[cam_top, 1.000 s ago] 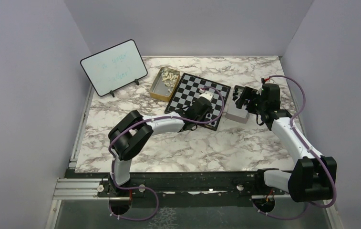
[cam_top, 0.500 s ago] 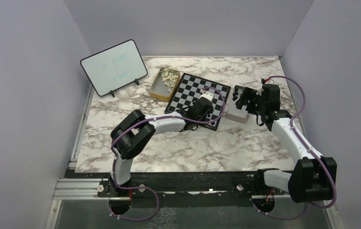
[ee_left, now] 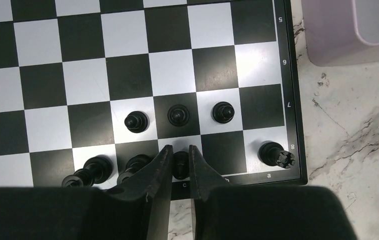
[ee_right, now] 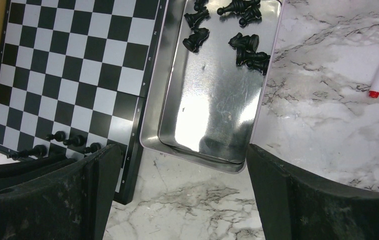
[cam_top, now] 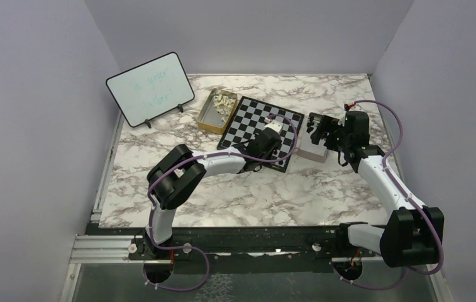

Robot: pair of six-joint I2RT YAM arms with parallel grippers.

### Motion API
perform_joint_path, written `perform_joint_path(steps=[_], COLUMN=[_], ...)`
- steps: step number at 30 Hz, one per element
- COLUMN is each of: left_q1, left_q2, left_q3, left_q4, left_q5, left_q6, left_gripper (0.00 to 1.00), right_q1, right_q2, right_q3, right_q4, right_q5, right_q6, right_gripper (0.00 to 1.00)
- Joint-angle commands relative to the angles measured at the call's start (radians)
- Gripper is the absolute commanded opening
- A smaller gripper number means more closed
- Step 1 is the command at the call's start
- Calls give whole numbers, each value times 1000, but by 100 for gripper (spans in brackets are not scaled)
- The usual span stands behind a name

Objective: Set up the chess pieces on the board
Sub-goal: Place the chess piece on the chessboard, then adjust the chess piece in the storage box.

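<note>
Left arm's elbow (cam_top: 172,182) edges slightly; left gripper (ee_left: 179,152) clamps black piece (ee_left: 179,166) on board (ee_left: 127,80) back row, near corner. Right gripper (ee_right: 179,160) gapes wide above tin (ee_right: 212,110). Piece light, rigid, slick, topples easily; pinch mid-body.

Board (ee_left: 127,80) edge: 5–8, a, c

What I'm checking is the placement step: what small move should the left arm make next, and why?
Probably open the left fingers and lift straight up: the black piece between them seems to stand upright on its back-row square of the chessboard, with another black piece close beside it.
</note>
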Motion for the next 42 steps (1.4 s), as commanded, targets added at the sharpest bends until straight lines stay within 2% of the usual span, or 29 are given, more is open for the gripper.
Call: perform_joint_path(steps=[1,4,7,13,17,20,22,26,30,33,35,39,42], left_q1=[-5,-5,-6,-8,-10,-9,-7,21,52,96,153,302,360], left_q2=[11,0,-12,-50,-89,-124,-151,-210,-260,-306,-341,-413,-466], left_q3=[26,31,48,111,151,174,196,235,257,226,186,68,-10], left_q4=[-5,-15,-37,-96,-130,-157,-187,-245,-320,-350,-355,-329,-322], left_q5=[-23,-23,-21,-20,-11,1,5,61,107,158,245,480,530], left_q6=[11,12,15,14,14,12,10,1,-14,-38,-66,-102,-52], left_gripper=[19,23,31,41,45,52,60,80,99,99,99,99,99], right_q1=[-5,-5,-4,-5,-5,-4,-5,-5,-5,-5,-5,-4,-5], right_q2=[-4,-5,-7,-10,-23,-23,-19,-5,10,39,65,126,183], right_q3=[-4,-3,-1,18,29,56,78,100,79,87,97,110,129], right_q4=[23,21,21,5,-14,-19,-30,-42,12,30,31,54,76], right_q5=[24,25,18,-63,-23,-50,-71,-71,-86,-81,-38,7,4], right_q6=[-12,-11,-9,-14,12,20,25,48,74,74,97,193,274], right_gripper=[100,100,100,100,100,100,100,90,71,57,50,45,40])
